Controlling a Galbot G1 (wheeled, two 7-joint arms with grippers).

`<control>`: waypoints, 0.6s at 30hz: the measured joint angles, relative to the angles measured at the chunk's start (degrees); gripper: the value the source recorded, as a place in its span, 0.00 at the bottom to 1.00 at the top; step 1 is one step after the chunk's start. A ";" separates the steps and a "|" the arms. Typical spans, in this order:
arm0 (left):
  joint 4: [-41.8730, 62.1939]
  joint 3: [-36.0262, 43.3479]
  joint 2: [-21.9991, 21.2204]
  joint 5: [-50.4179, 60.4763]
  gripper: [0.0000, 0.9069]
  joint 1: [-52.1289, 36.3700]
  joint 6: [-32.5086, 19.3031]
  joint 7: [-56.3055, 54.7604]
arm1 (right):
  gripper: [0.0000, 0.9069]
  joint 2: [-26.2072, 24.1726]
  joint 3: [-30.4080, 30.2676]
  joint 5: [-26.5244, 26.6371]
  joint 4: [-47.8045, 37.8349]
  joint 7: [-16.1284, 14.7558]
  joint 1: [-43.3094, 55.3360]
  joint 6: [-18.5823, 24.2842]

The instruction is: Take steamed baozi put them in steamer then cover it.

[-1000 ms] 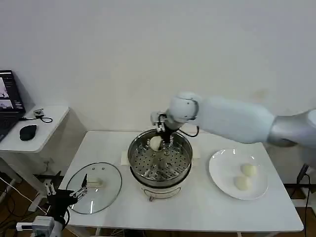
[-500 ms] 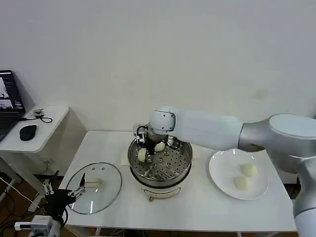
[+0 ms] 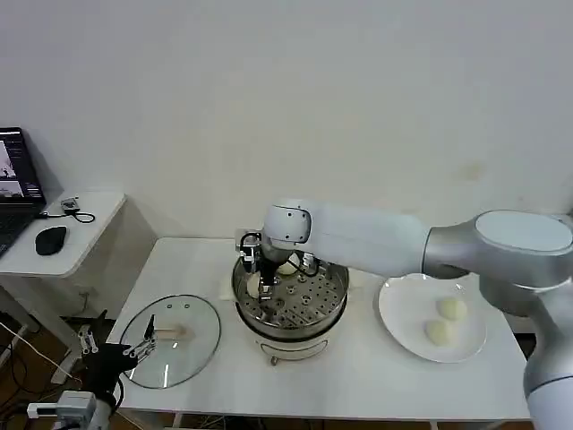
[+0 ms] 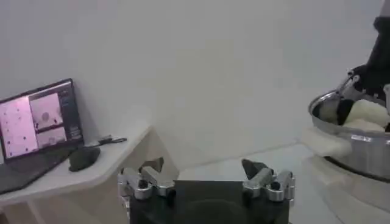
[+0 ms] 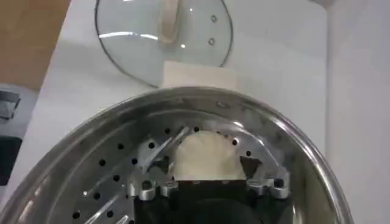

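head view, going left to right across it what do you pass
laptop → computer mouse → left gripper → cover → steamer with the right gripper down inside it → white plate holding two steamed baozi

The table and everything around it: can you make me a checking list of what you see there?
Surface: white table, pale handles on the steamer's sides.
Steamer: steel pot mid-table, uncovered, perforated tray inside.
Baozi: two on the white plate, at and; one in the steamer between the right gripper's fingers; another behind it.
Cover: glass lid flat on the table, to the steamer's left.
Clutter: nothing seen on the table.
Right gripper: inside the steamer, around a baozi.
Left gripper: open, parked low off the table's left corner.
Cables: a cord on the side desk.
Surroundings: laptop and mouse on that desk, white wall.
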 measured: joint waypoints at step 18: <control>-0.12 2.12 1.51 -0.24 1.00 -0.69 0.04 0.22 | 1.00 -24.26 -2.44 -7.21 15.66 -7.81 11.24 6.65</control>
